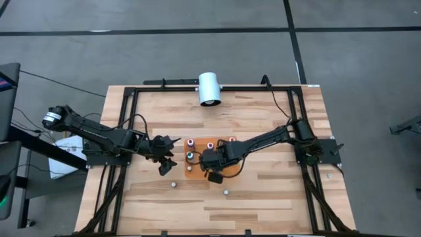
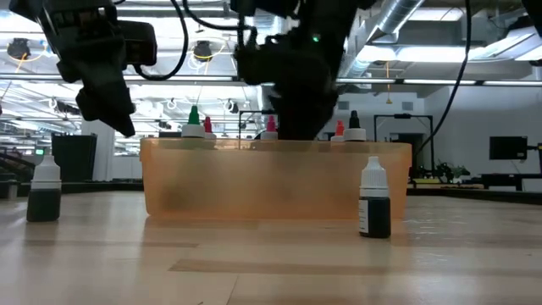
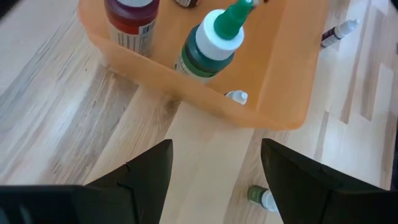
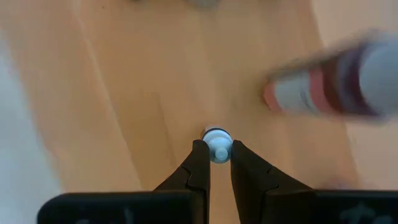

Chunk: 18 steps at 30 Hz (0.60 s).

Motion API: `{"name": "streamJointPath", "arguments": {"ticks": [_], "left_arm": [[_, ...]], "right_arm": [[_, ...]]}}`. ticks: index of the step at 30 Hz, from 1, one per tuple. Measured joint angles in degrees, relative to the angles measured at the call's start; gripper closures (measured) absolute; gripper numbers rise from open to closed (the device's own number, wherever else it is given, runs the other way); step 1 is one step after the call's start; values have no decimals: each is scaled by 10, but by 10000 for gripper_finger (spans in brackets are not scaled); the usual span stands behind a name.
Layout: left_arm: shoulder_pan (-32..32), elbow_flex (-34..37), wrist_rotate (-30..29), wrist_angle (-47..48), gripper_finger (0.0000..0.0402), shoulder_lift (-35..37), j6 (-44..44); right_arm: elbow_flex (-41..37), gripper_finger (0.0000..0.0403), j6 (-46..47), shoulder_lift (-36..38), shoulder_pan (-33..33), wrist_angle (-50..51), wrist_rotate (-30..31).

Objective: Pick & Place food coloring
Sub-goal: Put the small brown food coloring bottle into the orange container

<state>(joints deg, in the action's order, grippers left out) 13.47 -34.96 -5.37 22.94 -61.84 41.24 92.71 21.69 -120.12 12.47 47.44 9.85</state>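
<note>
The wooden table (image 1: 263, 197) carries a white cylinder (image 1: 210, 88) lying at its far edge and, near the middle, a flat orange tray (image 1: 197, 172) with several food coloring bottles standing in it. The right arm reaches in from the table's right edge and its right gripper (image 4: 218, 160) hangs over the tray, fingers (image 4: 198, 165) pinched on the pale cap of a small bottle (image 4: 217, 144) — the wrist view shows the cap caught between the two tips, with a red-topped bottle (image 4: 323, 87) blurred just beside it. The left arm comes from the left edge; its left gripper (image 3: 214, 165) hovers just off the tray's left side, fingers spread wide with nothing between them. In the tray a green-topped bottle (image 3: 214, 40) stands near the left rim beside a dark red one (image 3: 132, 22). Two more bottles stand on the bare wood toward the near edge — one (image 1: 172, 185) left of the tray, one (image 1: 225, 192) in front of its right half.
</note>
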Motion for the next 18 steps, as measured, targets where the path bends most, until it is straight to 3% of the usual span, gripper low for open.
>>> {"name": "streamJointPath", "arguments": {"ticks": [18], "left_arm": [[0, 0, 0, 5, 165, 0, 0]], "right_arm": [[-2, 358, 8, -11, -3, -2, 42]]}}
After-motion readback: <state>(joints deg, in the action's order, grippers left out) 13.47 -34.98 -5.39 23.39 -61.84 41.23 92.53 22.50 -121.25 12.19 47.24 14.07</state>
